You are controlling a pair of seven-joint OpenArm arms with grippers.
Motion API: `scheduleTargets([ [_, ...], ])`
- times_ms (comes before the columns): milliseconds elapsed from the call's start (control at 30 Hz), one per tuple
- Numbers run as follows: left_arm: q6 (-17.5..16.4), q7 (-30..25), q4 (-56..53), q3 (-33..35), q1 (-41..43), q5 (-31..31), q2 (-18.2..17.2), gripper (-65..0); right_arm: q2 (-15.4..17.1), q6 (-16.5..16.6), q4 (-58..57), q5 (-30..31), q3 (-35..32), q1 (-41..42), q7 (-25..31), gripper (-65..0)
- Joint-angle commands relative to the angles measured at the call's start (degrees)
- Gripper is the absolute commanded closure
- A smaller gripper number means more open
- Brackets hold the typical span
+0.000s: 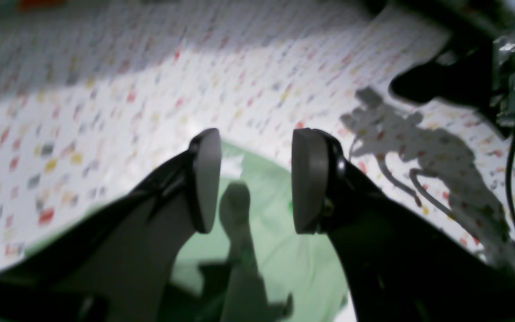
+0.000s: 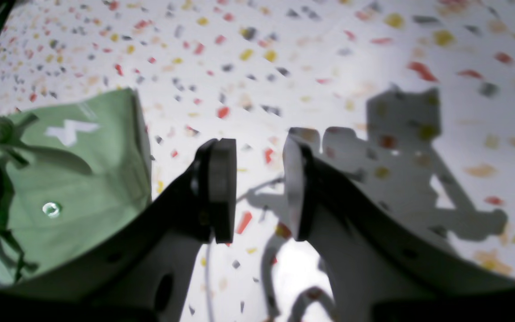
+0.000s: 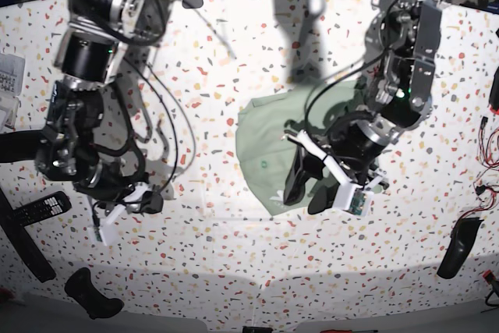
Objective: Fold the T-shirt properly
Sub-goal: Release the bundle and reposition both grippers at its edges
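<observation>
surface: speckled terrazzo table (image 3: 234, 271) | on it: folded T-shirt (image 3: 269, 142), remote control (image 3: 39, 208)

A speckled worktop (image 3: 234, 271) carries a black remote (image 3: 43, 208) at one edge and a dark handset (image 3: 458, 246) at the other.

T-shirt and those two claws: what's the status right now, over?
Left gripper open, empty, over the T-shirt. Right gripper open, empty, over bare table beside it. T-shirt lies in a compact bundle, logo up. Nothing blocking it.
</observation>
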Motion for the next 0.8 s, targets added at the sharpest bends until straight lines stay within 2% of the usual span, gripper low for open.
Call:
scheduleTargets([
  [0, 0.3, -1.7, -2.0, -0.1, -0.7, 0.0, 0.2, -23.4, 0.2, 0.5, 1.0, 2.4, -0.2, 2.0, 0.8, -18.0],
  [133, -0.3, -7.7, -16.2, -0.1, -1.1, 0.6, 0.3, -23.4, -0.5, 0.5, 1.0, 3.2, -0.2, 2.0, 0.7, -18.0],
  [200, -0.2, -10.3, -22.9, -0.1, -1.9, 4.4, 0.3, -23.4, -1.1, 0.5, 1.1, 3.2, -0.2, 2.0, 0.7, -18.0],
  [267, 0.5, -10.8, -28.3, -0.1, -3.5, 7.6, 0.2, -23.4, -1.8, 0.5, 1.1, 3.2, -0.2, 2.0, 0.7, -18.0],
  [333, 2.5, -9.7, -31.1, -0.1, -5.2, 8.0, 0.0, -23.4, -2.5, 0.5, 1.0, 4.0, -0.3, 2.0, 0.7, -18.0],
  [400, 4.2, -8.1, -31.1, -0.1, -6.6, 8.0, -0.2, -23.4, -3.1, 0.5, 1.0, 4.8, -0.3, 2.0, 0.7, -18.0],
  [500, 4.2, -5.2, -29.7, -0.1, -9.1, 8.2, -0.1, -23.4, -4.0, 0.5, 1.0, 5.7, -1.9, 2.0, 0.6, -18.0],
  [600, 4.2, 0.0, -26.2, -0.1, -10.7, 8.2, 0.0, -23.4, -4.0, 0.5, 1.0, 5.7, -6.7, 2.0, 1.3, -18.0],
  [667, 4.2, 3.5, -21.9, -0.1, -10.5, 8.2, 0.0, -23.4, -4.0, 0.5, 1.0, 5.7, -10.3, 2.1, 4.2, -18.0],
  [767, 4.2, 7.4, -12.5, -0.1, -8.1, 8.2, 0.0, -23.0, -4.0, 0.5, 1.0, 3.9, -14.8, 2.6, 11.8, -18.0],
])
